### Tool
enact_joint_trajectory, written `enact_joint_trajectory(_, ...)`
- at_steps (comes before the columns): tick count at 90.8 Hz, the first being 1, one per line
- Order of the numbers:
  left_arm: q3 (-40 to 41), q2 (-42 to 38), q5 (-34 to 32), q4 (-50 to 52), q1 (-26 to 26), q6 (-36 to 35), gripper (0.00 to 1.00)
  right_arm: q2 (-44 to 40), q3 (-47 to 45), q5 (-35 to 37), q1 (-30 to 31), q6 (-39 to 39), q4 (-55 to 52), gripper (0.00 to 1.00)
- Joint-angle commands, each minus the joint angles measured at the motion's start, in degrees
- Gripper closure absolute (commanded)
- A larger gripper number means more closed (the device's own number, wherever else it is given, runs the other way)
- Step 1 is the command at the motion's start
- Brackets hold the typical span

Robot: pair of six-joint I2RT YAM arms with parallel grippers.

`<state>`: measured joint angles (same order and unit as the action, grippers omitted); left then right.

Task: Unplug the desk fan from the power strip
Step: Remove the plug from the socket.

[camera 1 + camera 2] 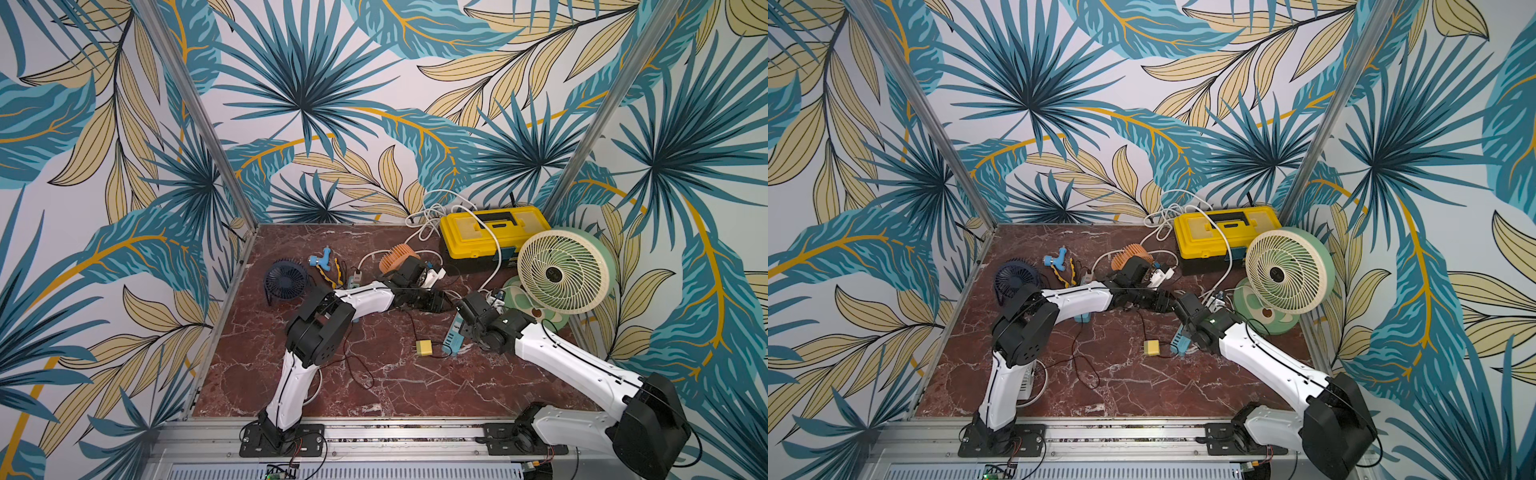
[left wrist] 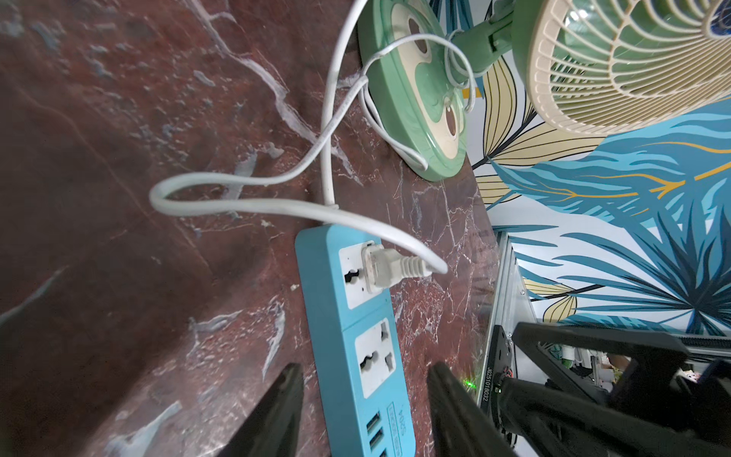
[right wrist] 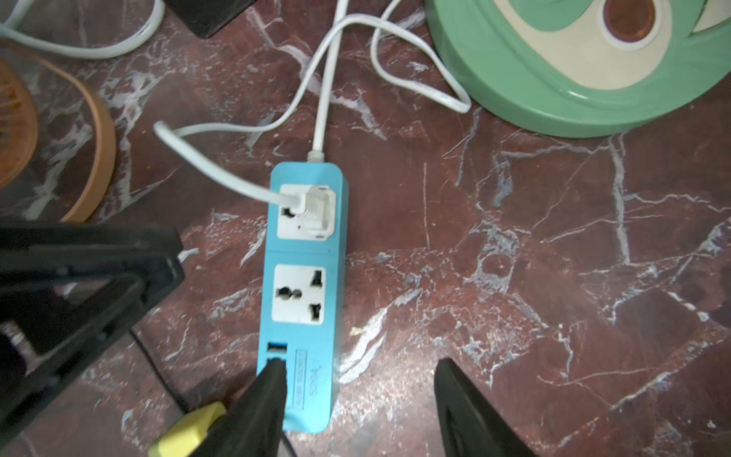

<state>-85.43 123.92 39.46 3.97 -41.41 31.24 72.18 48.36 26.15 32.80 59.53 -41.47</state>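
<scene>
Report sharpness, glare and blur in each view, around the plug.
Left wrist view: plug sharp, left claw soft at the frame edge. Right wrist view: plug bleached white, edges faint; right claw blurred. Both top views: evenly lit, power strip small, plug too small to judge.

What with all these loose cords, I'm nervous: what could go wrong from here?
1. Both the left gripper and right gripper stand open, so the power strip is unheld; pulling the plug may drag it along.
2. The cord loops around the neck of the fan; tugging it could tip the fan.
</scene>
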Motion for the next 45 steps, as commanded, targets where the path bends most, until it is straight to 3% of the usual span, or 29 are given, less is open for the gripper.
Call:
enact_joint_trajectory(1, -1.7, 1.9, -1.0, 2.9, -0.6, -1.6, 0.45, 3.2, 0.3, 0.6, -2.4, -2.3, 4.0, 0.39)
enact_joint_trajectory(45, -3.3, 4.8, -1.7, 5.0, -2.0, -1.8, 0.46, 15.8, 4.7, 0.0, -6.2, -6.3, 12.8, 0.46)
